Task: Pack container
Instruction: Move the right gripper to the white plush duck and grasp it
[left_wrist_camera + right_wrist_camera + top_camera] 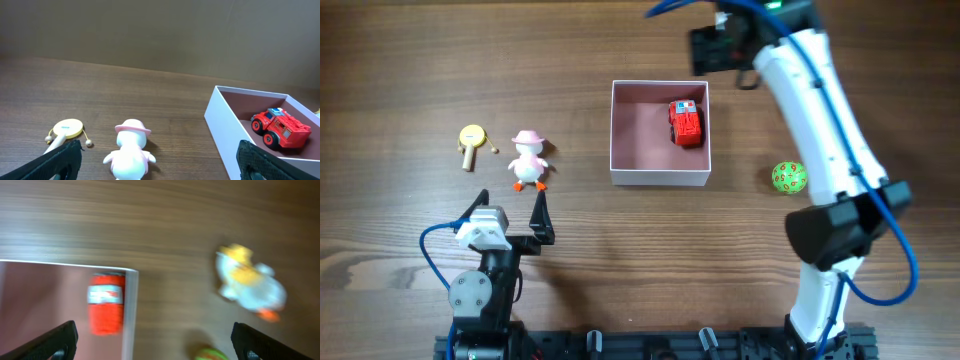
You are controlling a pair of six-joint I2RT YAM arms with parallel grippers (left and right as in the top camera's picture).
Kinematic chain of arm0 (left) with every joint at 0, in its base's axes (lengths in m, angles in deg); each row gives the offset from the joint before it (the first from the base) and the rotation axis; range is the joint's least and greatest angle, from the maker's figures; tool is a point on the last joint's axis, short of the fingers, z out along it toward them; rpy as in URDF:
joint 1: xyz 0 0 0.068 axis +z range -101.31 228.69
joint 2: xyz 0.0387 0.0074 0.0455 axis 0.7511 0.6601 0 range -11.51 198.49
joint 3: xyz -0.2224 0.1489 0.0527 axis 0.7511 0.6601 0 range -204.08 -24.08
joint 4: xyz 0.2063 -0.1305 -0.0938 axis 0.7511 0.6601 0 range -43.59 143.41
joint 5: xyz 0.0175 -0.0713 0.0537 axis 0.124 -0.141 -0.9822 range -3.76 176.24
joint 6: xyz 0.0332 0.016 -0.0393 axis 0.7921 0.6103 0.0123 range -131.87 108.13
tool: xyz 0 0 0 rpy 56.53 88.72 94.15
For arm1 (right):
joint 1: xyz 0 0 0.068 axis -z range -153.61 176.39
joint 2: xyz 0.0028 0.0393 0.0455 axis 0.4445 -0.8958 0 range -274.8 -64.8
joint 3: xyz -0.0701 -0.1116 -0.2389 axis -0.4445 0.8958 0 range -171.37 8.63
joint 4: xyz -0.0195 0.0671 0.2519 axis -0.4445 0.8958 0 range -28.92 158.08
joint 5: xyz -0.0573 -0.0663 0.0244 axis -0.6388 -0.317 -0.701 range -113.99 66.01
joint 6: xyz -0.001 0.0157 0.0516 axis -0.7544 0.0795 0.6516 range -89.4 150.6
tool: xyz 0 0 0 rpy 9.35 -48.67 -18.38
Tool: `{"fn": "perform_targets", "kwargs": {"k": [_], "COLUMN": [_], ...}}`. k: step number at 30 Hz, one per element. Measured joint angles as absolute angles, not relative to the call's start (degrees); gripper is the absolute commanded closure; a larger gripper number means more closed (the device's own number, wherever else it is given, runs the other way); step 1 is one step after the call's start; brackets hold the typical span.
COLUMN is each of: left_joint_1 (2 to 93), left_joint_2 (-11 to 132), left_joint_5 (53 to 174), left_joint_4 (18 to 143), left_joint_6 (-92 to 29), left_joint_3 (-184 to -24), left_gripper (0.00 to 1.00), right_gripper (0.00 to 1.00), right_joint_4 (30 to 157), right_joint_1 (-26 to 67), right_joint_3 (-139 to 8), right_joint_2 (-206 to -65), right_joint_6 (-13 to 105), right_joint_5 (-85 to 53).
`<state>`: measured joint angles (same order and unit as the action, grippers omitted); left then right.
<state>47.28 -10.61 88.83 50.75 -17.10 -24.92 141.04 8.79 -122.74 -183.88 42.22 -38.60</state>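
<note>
Truck (686, 122) is in the box (660, 178) below the spread right pincer (152, 339); duck (528, 160) and rattle (472, 140), ahead of the gaping left pincer (510, 215), await packing.

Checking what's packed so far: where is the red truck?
In the overhead view, the red truck sits inside the container, near its far right corner.

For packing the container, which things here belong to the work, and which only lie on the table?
Belong to the job: container; red truck, already inside it; probably still to pack: duck with pink hat, yellow drum toy, green ball.
Only lying about: nothing clear; wooden table is just support.
</note>
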Motion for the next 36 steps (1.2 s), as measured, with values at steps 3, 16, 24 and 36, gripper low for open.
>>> {"fn": "perform_targets", "kwargs": {"k": [3,16,24,36], "left_joint_1": [47.28,47.28,47.28,47.28], "left_joint_2": [-10.61,-10.61,-10.61,-10.61], "left_joint_5": [88.83,88.83,88.83,88.83], "left_joint_4": [50.75,50.75,50.75,50.75], "left_joint_6": [-17.10,-17.10,-17.10,-17.10], "left_joint_3": [-24.92,-24.92,-24.92,-24.92], "left_gripper": [0.00,0.00,0.00,0.00], "right_gripper": [0.00,0.00,0.00,0.07], "right_joint_4": [144.23,136.65,132.08,128.34], "right_joint_1": [15.39,36.06,36.63,36.67], "right_joint_3": [-122.87,-118.78,-112.75,-109.40], "right_joint_2": [-183.58,-184.52,-191.08,-198.62], "right_joint_6": [39.02,10.59,5.93,4.93], "right_joint_5": [-37.99,-22.86,-20.77,-21.07]}}
